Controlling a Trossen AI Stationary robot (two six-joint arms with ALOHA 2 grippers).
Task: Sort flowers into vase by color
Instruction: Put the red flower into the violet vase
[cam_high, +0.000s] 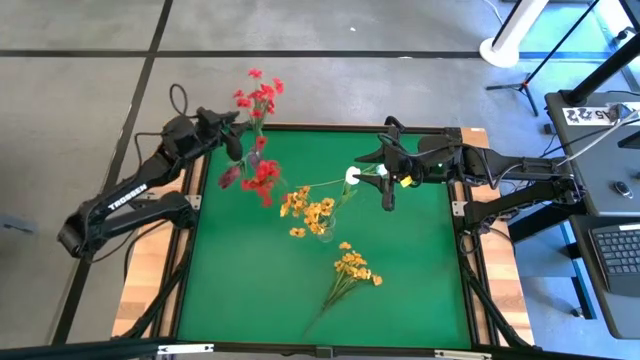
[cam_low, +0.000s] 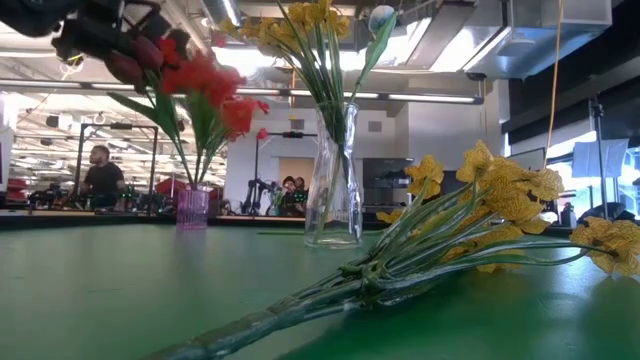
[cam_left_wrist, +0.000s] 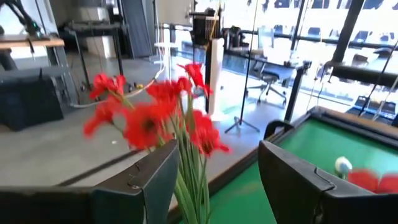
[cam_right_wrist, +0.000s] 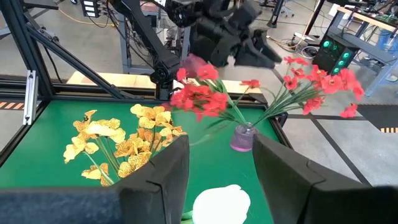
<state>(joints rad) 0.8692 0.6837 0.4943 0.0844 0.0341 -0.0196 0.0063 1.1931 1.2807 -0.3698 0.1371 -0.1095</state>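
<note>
Flowers are distributed over three locations on the green table (cam_high: 400, 290). Nearest the front edge, one yellow-orange bunch (cam_high: 352, 268) lies flat on the mat, stems pointing toward the front-left, well apart from both arms. At mid-table, a clear glass vase (cam_low: 333, 180) stands upright and contains a second yellow-orange cluster (cam_high: 310, 208). The right gripper (cam_high: 385, 172) is positioned just beside this vase; its fingers are partly open and empty, near a white bloom (cam_high: 353, 176), whose head is near the yellow cluster. Farther back, at the left rear corner, a small purple vase (cam_right_wrist: 243, 137) stands upright and holds red flowers (cam_high: 262, 178), with a further red spray (cam_high: 258, 95) extending beyond the table edge. The left gripper (cam_high: 236, 138) is located over this vase; its fingers (cam_left_wrist: 155, 177) are spread apart, with the red flower stems standing between them.
</note>
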